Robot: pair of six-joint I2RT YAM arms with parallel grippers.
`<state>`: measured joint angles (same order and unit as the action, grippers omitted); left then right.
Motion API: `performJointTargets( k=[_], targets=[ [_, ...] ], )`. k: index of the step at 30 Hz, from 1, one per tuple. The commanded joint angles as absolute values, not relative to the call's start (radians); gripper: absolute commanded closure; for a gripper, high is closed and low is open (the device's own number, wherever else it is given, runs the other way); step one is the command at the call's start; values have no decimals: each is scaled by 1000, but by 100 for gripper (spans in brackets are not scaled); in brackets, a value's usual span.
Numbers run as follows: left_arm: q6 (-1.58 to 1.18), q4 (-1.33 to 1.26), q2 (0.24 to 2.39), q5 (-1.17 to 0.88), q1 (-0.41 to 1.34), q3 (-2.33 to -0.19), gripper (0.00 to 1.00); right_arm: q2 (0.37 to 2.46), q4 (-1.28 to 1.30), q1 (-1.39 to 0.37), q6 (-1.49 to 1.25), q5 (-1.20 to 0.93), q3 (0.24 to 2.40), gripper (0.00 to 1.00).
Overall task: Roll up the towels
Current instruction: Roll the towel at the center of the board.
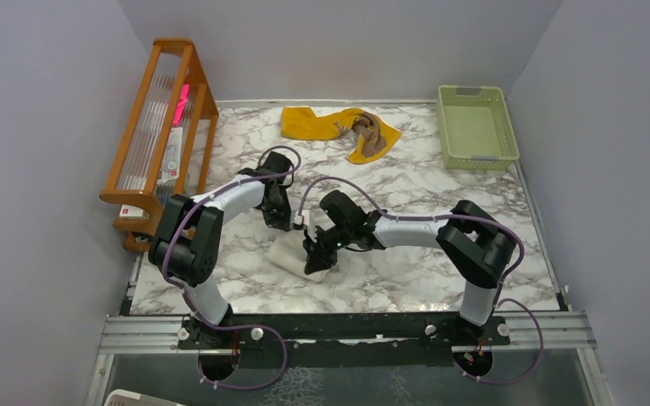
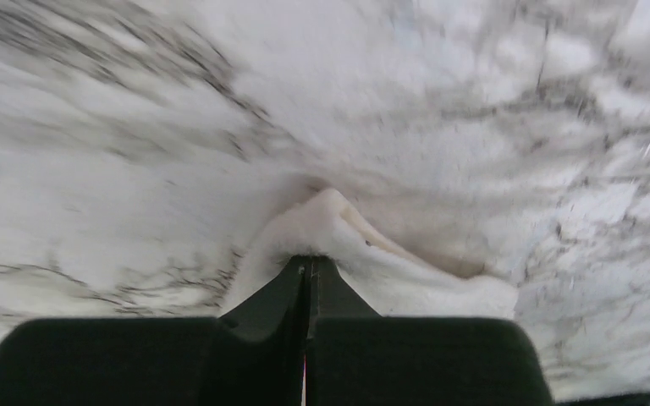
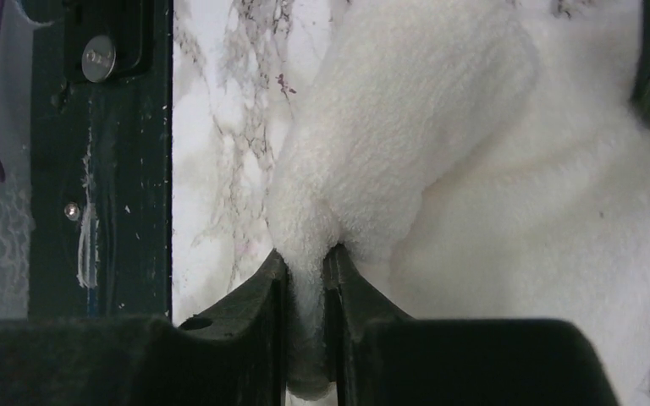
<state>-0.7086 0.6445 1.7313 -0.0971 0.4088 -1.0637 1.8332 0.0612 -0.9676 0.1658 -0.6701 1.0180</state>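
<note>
Cream towel (image 3: 474, 169): soft, light, limp; centre of the tabletop (image 1: 406, 271).
Left claw (image 2: 309, 262): pinched tight on its edge.
Right claw (image 3: 306, 255): clamped on a fold.
Best hold: the edges, I judge.

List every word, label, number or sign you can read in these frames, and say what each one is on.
Nothing can be read in any view.
White and pink packets in the wooden rack: any print is too small to read.
Cream-white towel, pinched by the left gripper and the right gripper: no label shows.
Left wrist view: blurred, no text.
</note>
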Motion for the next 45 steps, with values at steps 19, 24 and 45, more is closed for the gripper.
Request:
performJointTargets(
  k=[19,24,45],
  targets=[
    [-711,150,1034,-526,258,-611,87,2060,55,-731,-392,-947,1079,96],
    [-855,-117,996,-594,258,-405,89,2099,148,-714,-421,-940,1135,94],
    [-847,-239,1155,-367,261,-231,94,1759,148,-718,-250,-469,1098,48]
  ],
)
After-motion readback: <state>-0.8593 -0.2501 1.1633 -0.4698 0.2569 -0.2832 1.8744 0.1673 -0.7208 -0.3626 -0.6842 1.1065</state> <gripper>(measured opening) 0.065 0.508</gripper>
